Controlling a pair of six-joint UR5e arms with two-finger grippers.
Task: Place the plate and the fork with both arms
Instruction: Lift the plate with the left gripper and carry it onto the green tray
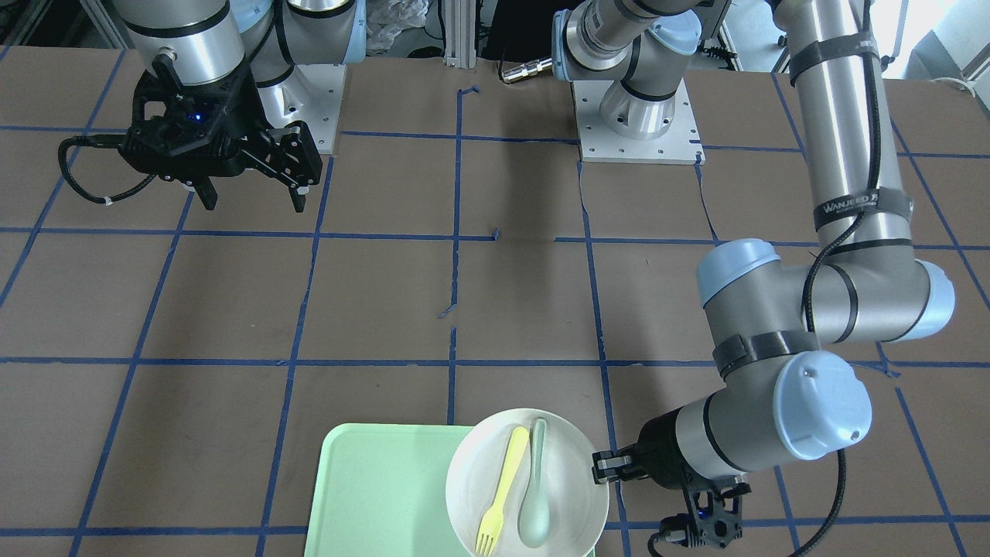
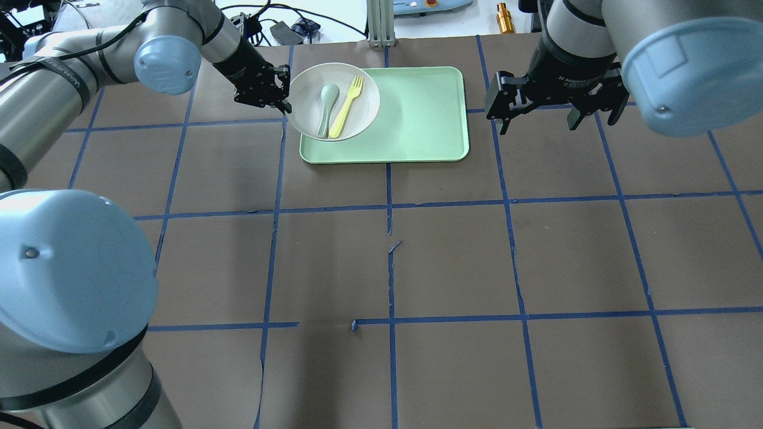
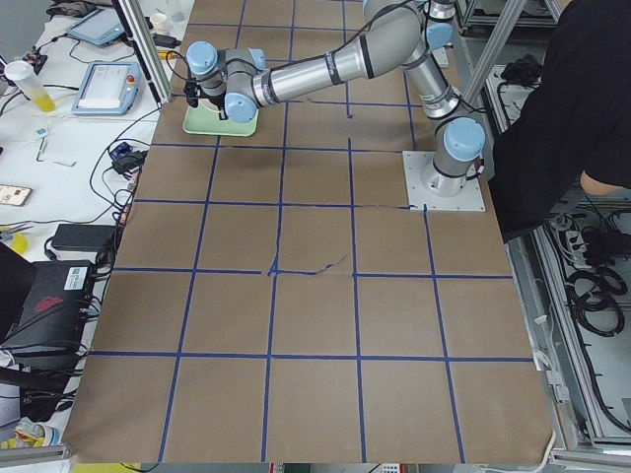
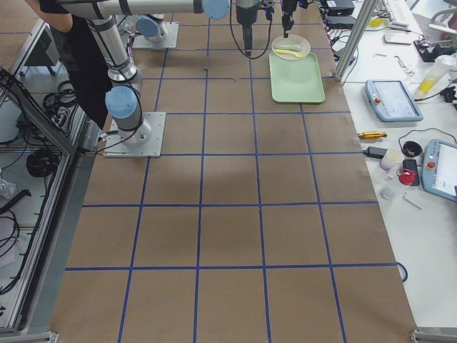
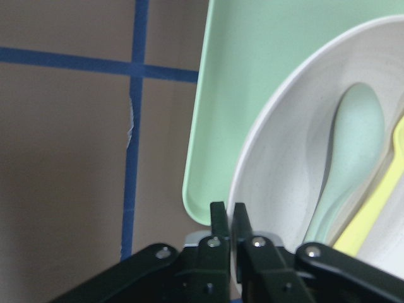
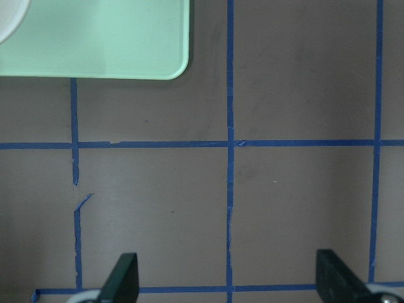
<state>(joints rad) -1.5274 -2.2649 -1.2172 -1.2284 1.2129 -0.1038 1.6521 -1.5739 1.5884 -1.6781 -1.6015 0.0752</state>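
The off-white plate is held in the air above the far left corner of the mint-green tray and overhangs its edge. The pale-yellow fork and a grey-green spoon lie in it side by side. My left gripper is shut on the plate's left rim; the left wrist view shows its fingers pinched close on the rim of the plate. My right gripper hangs open and empty above the table, right of the tray. In the front view the left gripper touches the plate.
The brown table carries a blue tape grid. The right wrist view shows the tray's corner and bare table under the open right gripper. Tablets, cables and small tools lie past the table's far edge. A person stands behind the robot's bases.
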